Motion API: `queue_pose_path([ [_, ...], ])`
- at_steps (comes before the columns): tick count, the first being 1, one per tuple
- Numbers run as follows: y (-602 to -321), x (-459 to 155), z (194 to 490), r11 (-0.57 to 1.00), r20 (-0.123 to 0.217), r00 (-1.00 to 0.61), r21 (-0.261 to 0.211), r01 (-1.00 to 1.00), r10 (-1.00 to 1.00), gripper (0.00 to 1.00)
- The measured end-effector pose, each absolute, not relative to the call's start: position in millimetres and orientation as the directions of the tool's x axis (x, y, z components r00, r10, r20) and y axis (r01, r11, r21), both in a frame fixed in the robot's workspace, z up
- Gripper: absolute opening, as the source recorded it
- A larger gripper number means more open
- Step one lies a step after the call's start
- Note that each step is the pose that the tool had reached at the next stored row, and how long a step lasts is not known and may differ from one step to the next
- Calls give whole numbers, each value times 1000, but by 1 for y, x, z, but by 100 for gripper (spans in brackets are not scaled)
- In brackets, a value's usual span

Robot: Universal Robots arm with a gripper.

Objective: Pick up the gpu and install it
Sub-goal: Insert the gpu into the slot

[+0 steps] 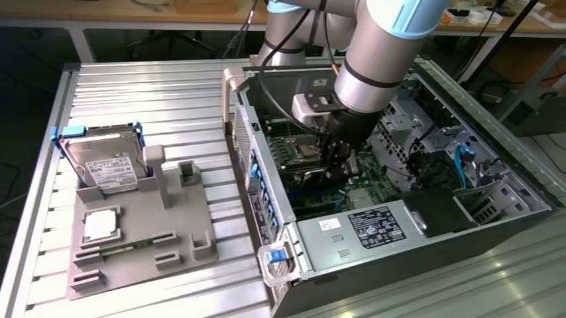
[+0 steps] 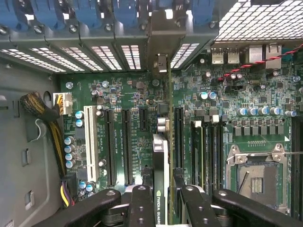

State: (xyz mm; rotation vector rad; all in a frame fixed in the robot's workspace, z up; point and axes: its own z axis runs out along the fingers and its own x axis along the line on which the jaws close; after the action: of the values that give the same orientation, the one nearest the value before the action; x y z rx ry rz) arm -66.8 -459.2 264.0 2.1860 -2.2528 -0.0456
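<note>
- The gripper (image 2: 163,201) is clamped on the gpu (image 2: 161,161). Its dark fingers (image 2: 141,208) press the card's two faces, and the card is seen edge-on and standing upright.
- The gpu is inside the computer case (image 1: 442,265), over the motherboard (image 2: 118,94). It is among the long black expansion slots (image 2: 111,146) and apart from the white slot (image 2: 90,142).
- Its metal bracket (image 2: 160,47) stands against the rear wall, among the perforated slot covers (image 2: 109,54).
- Judgement: picking up is done and installation is the step in hand. Whether the connector edge has entered a slot cannot be told, because the card hides its own underside.
- Judgement: seating calls for the card edge to run true along one slot, the bracket to sit square in its rear opening, and the push to go straight down without tilt.
- The wrist view gives the card's line against the slots, the rear wall and the empty processor socket (image 2: 255,177). The exterior view does not show these clearly.
- The exterior view gives the arm's reach down into the case and the power supply (image 1: 376,228).
- Farther off, at the exterior view's left, a grey fixture (image 1: 177,232) on the table (image 1: 159,93) holds the hard drive (image 1: 111,165), a processor (image 1: 102,225) and a RAM stick (image 1: 119,250).
</note>
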Motion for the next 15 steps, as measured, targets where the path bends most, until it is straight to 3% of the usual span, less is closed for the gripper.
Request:
queue_pose_path([
  [15, -462, -67, 264, 30, -19, -30, 22, -999, -999, 27],
])
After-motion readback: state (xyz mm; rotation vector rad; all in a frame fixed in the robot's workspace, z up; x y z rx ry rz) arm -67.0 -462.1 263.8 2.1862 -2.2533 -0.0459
